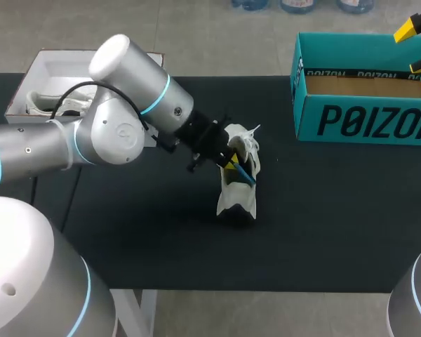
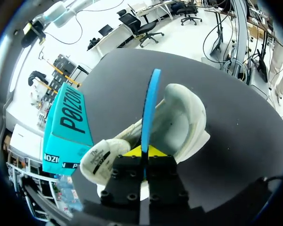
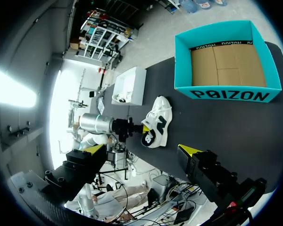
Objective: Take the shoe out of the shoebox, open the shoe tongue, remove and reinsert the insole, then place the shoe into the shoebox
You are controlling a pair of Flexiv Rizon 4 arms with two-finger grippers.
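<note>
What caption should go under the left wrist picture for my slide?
Left claw grips the blue insole at the open white shoe, teal shoebox nearby.

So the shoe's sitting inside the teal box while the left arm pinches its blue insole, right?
No: the shoe stands on the black table, outside the teal box, as the head view shows. The left arm does pinch the blue insole in its jaws.
</note>
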